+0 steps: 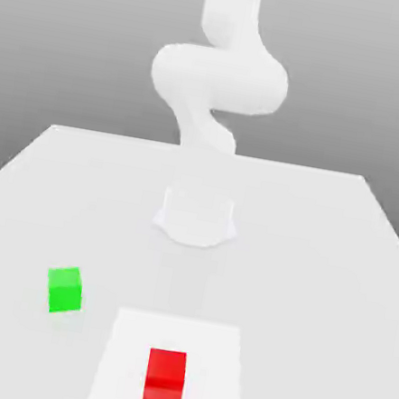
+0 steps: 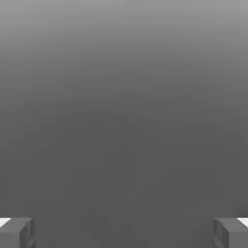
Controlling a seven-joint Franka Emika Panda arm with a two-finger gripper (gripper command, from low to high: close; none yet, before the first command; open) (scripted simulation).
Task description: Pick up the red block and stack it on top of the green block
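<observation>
Gaping jaws hold nothing; red block (image 1: 164, 378) lies on table (image 1: 321, 260).

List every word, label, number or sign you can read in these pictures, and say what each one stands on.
None: no readable text anywhere.
The red block, the green block, the table and the white arm are plain, unmarked surfaces.
The gripper fingers bear no marking either.
</observation>
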